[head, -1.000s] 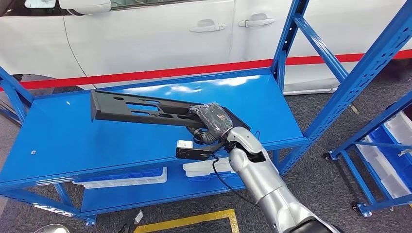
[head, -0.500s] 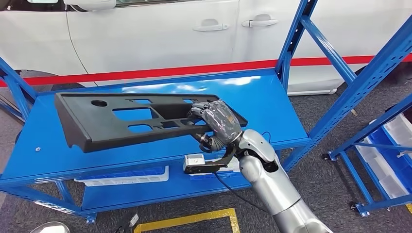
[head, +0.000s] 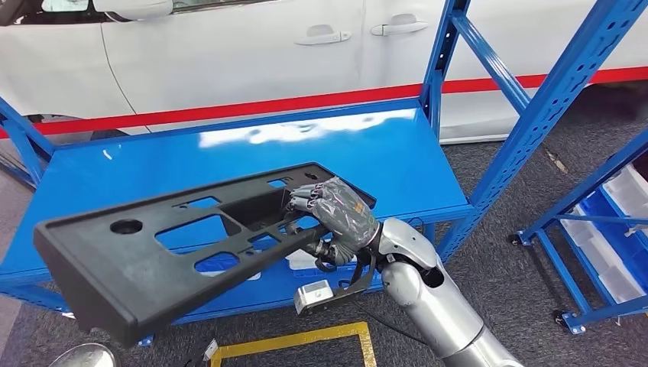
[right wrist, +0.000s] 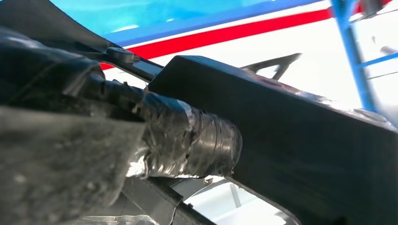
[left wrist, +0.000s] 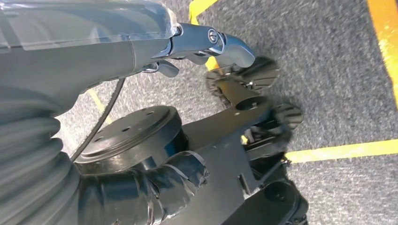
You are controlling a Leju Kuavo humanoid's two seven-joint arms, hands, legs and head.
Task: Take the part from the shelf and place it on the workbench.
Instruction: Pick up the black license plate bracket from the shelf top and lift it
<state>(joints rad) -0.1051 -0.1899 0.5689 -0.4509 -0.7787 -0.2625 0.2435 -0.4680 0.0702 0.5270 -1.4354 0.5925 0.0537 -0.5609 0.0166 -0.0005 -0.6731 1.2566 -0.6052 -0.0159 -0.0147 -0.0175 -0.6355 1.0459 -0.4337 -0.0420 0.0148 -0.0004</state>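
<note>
Right hand [head: 334,218] grasped long black plastic panel with cut-outs [head: 164,256] at one end, lifted off blue metal shelf [head: 413,164] for carrying; left hand [left wrist: 94,51] state unclear.

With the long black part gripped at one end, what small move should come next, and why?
Probably carry it on clear of the shelf before turning toward the workbench. The right hand grips the black part near one end, the part is raised above the blue shelf, and its long free end tilts out past the shelf's front edge, close to the uprights.
</note>
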